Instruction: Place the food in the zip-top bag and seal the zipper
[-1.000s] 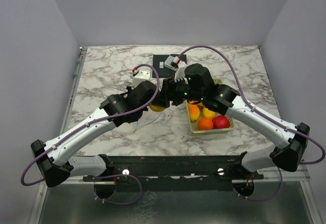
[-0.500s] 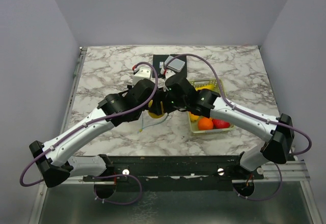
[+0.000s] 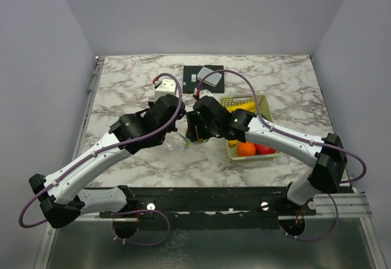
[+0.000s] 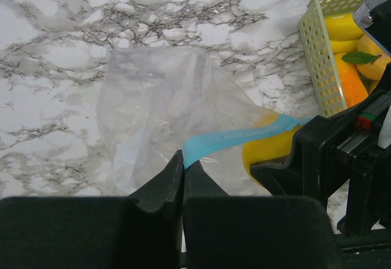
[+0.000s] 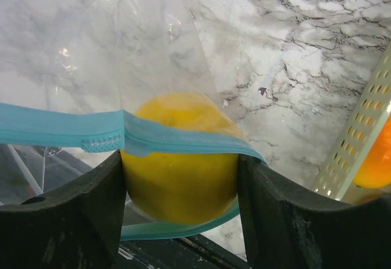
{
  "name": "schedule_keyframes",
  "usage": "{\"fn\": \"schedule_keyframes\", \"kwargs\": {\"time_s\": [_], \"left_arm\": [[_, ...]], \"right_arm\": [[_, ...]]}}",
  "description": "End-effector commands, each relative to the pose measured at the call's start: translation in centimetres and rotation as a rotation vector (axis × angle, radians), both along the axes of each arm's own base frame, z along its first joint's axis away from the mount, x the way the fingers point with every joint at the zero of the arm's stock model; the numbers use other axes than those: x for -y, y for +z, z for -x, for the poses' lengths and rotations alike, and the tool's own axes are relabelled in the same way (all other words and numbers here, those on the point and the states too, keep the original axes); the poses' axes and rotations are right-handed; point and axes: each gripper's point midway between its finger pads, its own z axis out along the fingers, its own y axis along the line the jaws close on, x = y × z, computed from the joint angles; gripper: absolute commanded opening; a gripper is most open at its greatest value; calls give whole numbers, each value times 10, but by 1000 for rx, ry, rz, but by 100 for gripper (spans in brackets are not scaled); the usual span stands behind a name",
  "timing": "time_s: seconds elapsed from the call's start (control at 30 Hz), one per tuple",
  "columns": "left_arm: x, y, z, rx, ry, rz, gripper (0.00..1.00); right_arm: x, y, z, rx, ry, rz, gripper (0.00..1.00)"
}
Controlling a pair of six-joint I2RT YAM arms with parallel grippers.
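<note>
Clear, crinkly plastic first: I count one transparent zip-top bag (image 4: 162, 98), spread on the worktop (image 4: 55, 36) to the left of the basket, with two thin light blue zipper strips (image 4: 232, 137) along its mouth. My left fingers (image 4: 182, 170) are closed tight on one strip, pinching its near end. My right fingers (image 5: 180, 159) are set wide around one yellow plastic toy lemon (image 5: 177, 186), a finger pressed on each flank. They hold it right at the bag's mouth: one blue lip crosses its upper side, the other curves beneath it, and clear film lies over its far half.

One pale yellow-green slotted basket (image 3: 264, 101) stands on the right of the worktop, near the bag. From above I count in it one orange toy fruit (image 3: 246, 149) and one red toy apple (image 3: 266, 149) side by side at the near end, plus some yellow at the far end; the right arm (image 3: 287, 137) hides the rest. The left wrist view shows two yellow pieces and one orange piece with a green leaf (image 4: 359, 57) on it.

At the far edge sits one black square mat (image 3: 194, 73) with one small grey object (image 3: 212, 78) on it. The worktop is white marble pattern with grey veins, and plain pale lilac-grey walls (image 3: 201, 12) stand on three sides.
</note>
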Motion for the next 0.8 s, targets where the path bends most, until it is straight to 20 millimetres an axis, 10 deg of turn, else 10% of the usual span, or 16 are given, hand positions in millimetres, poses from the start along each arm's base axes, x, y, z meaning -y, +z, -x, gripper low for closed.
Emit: {"fn": "schedule_keyframes", "kwargs": {"time_s": [0.0,0.4,0.77], "left_arm": [[-4,9,1,15,17,23,0],[-1,-5,2,-13,9,9,0],[-3,-13,0,-13,17,-12,0]], "right_arm": [[0,-8,5,-21,-1,15,48],[-30,26,15,-35,87,-153,89],[-7,71,17,57,51,-226,92]]}}
